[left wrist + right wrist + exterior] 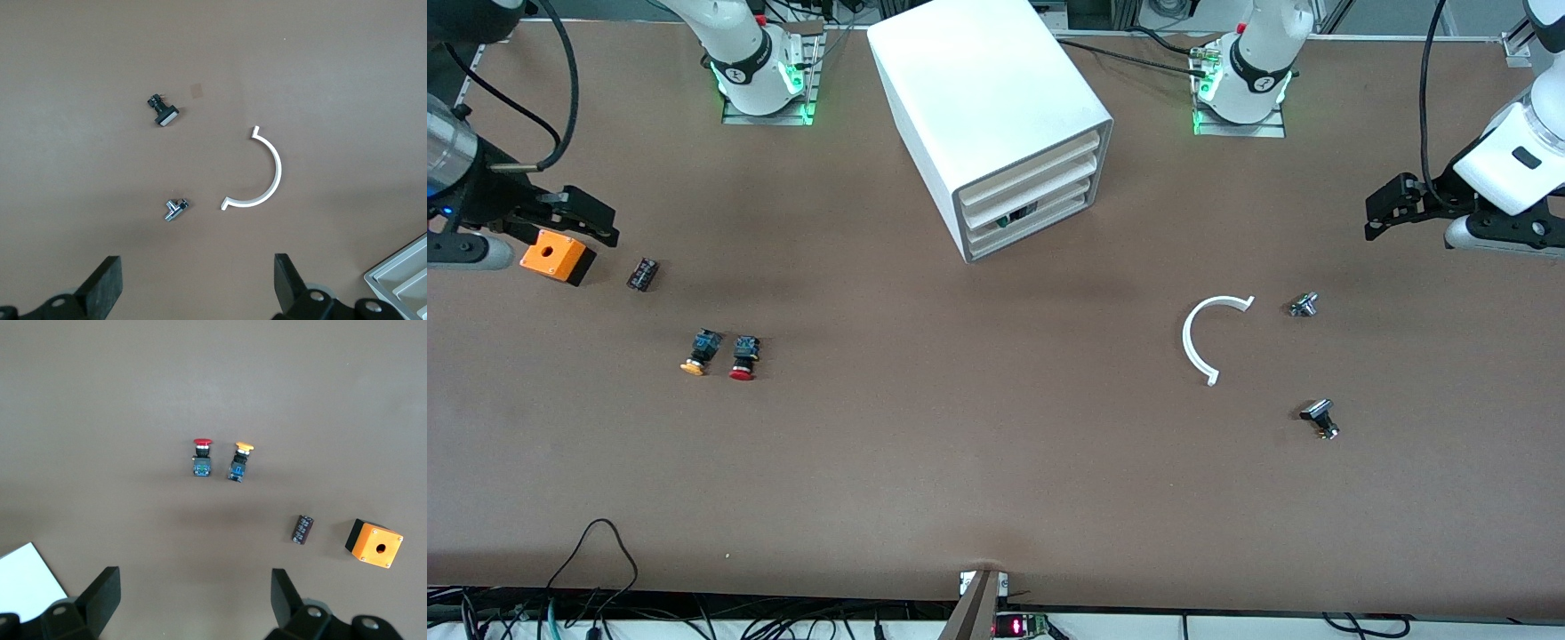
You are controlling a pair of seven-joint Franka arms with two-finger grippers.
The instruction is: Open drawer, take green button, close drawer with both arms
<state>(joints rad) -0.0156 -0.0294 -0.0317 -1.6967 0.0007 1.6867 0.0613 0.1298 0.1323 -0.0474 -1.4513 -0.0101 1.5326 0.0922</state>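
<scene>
- Front view: A white cabinet is set on the table between the two arm bases, turned at an angle so that its three drawer fronts face toward the left arm's end. The third drawer from the top is seen slightly ajar, with something dark and green just visible in the gap; this is judged to be the button, though it cannot be confirmed. The left gripper is held over the table edge at its own end, and the right gripper over an orange box; both are parked clear of the cabinet, so the task is judged not yet begun.
- Left wrist view: The left gripper's fingers are spread wide with nothing between them. A white curved strip, a small metal part and a black part are laid out below.
- Right wrist view: The right gripper's fingers are likewise spread and empty. A red-capped button and an orange-capped button lie side by side, with a dark cylinder near the orange box; none is the wanted one.
</scene>
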